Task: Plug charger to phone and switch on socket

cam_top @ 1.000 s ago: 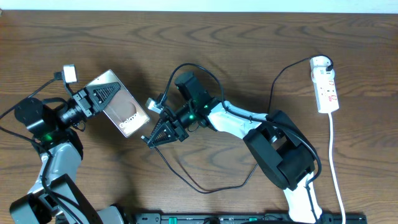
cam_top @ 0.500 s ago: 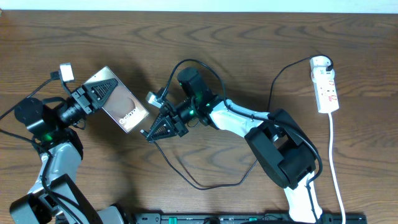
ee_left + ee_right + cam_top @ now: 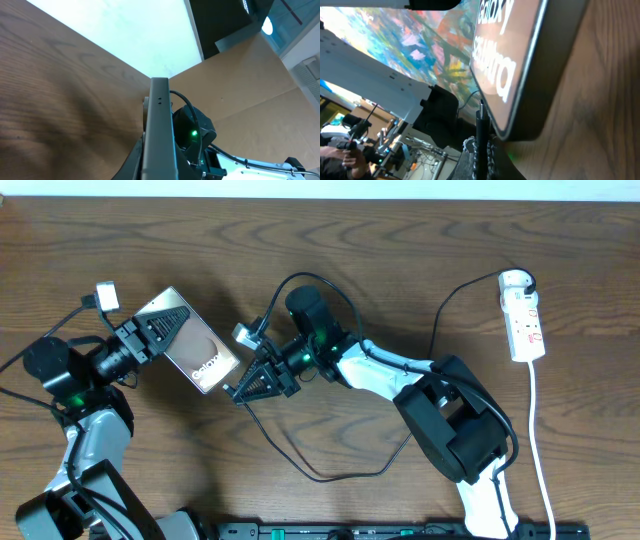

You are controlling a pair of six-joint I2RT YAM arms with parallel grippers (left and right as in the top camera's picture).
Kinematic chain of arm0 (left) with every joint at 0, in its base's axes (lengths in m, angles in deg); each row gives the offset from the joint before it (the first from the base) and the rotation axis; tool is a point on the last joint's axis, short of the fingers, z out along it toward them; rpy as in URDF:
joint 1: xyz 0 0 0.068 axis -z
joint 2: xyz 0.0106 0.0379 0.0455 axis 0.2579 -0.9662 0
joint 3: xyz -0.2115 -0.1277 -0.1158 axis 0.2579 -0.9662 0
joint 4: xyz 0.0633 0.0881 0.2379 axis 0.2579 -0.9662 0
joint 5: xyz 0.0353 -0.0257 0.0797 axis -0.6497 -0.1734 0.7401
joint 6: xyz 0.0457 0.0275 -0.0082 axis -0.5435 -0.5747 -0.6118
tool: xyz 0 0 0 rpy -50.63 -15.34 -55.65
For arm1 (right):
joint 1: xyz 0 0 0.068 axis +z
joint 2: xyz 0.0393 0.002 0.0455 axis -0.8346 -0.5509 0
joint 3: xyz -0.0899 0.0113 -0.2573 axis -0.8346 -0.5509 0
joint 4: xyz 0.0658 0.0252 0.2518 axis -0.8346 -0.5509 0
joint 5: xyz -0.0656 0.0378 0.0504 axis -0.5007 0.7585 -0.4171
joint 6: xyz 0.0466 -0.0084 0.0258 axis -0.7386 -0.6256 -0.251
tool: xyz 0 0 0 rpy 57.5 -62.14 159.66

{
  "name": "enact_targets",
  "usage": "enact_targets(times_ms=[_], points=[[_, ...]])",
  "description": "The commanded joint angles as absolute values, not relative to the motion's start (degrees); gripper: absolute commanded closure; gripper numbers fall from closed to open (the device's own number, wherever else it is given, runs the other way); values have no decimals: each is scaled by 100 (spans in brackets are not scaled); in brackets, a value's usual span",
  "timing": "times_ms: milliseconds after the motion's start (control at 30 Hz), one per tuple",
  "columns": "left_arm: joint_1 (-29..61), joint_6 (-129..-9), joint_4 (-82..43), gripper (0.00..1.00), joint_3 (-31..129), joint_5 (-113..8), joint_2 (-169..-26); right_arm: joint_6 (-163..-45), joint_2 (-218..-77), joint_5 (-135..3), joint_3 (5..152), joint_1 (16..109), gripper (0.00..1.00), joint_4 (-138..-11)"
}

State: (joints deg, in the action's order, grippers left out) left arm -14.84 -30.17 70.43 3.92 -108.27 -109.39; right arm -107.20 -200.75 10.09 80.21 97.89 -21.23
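Black charger slack looped nearest me. Beyond it, the right gripper, shut on its tip, had edged up to the phone, which the left gripper clamped tilted off the table; mating looked close. The port itself was hidden. Far off, the socket lay untouched, its switch too small to read.

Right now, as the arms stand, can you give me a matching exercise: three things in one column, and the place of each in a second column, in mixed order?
Things:
1. phone
2. charger plug
3. socket

Places:
A. lies at the far right, no pincer near
B. gripped by the right pincer, beside the lettered end
C. gripped by the left pincer

Pairs: 1-C, 2-B, 3-A
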Motion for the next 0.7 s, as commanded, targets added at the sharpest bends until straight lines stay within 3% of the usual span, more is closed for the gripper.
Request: enact_targets(times_ms=[0,667], points=[[-1460,-3007,7078,93,368,-10934,-10873,-10779,-20044,950,8037,9737,99,-2104],[-1460,-3074,7082,92,305,-11111,-10873,-10823,-20044,908,8037,9717,99,-1957]])
